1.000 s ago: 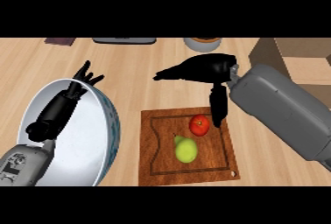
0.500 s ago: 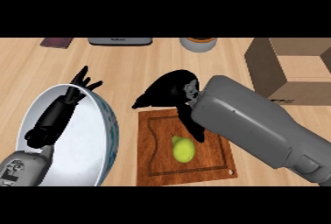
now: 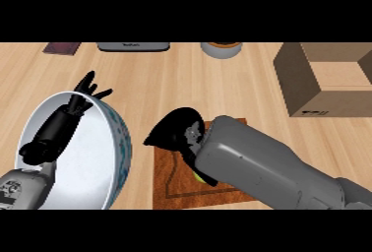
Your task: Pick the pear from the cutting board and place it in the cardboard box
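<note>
The right hand (image 3: 176,132) sits low over the cutting board (image 3: 169,181), with its grey forearm covering most of the board's surface. The pear (image 3: 198,175) shows only as a thin yellow-green sliver at the forearm's lower left edge, still on the board and directly beneath the wrist; whether the fingers touch or enclose it cannot be told, though the hand appears as a dark mass with its fingers stretched out to the left and its thumb pointing down. The rest of the fruit is hidden, as is anything else on the board. The cardboard box (image 3: 327,78) stands open at the upper right of the tabletop (image 3: 189,83), well apart from the board and cut off by the right edge. The left hand (image 3: 85,94) rests at the left, fingers straight and spread upward, its arm lying across a large white bowl (image 3: 94,162). Small items along the far edge are partly cropped and hard to identify.
</note>
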Action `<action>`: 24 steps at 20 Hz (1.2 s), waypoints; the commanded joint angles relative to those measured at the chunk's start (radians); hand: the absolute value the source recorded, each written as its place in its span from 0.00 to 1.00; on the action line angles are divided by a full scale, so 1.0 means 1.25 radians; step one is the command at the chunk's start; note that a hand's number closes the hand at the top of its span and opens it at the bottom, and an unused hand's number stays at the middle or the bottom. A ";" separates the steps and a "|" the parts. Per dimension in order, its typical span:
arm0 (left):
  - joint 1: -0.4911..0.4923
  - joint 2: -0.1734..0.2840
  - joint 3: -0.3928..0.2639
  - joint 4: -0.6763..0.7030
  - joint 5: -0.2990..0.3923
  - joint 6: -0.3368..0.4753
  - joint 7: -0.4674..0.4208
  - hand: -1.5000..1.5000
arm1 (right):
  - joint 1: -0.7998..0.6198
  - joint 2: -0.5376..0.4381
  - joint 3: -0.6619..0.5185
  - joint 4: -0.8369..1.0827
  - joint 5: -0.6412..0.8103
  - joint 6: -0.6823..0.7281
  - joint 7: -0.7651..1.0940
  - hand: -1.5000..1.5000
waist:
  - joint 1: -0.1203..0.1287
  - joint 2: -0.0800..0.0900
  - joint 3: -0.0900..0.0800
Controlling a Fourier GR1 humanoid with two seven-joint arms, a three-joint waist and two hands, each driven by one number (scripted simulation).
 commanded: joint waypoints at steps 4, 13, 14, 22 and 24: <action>0.021 -0.019 0.004 -0.048 -0.031 -0.002 0.038 0.50 | 0.015 0.014 -0.033 -0.013 0.069 0.070 0.039 0.00 | 0.007 0.001 0.000; -0.023 -0.058 0.032 -0.003 -0.052 -0.030 0.045 0.50 | 0.137 0.047 0.023 -0.038 0.247 0.004 -0.018 0.00 | 0.004 0.003 0.000; -0.014 -0.040 0.057 -0.029 -0.028 -0.047 0.057 0.50 | 0.149 0.054 0.029 -0.017 0.258 0.003 -0.023 0.00 | 0.006 0.003 0.000; -0.041 -0.077 0.055 -0.010 -0.064 -0.058 0.073 0.50 | 0.127 0.037 0.008 0.079 0.372 -0.011 -0.138 0.00 | 0.007 0.003 0.000; -0.012 -0.099 0.045 0.034 -0.099 -0.045 -0.008 0.50 | 0.141 0.031 0.029 0.105 0.414 -0.054 -0.196 0.00 | 0.007 0.005 0.000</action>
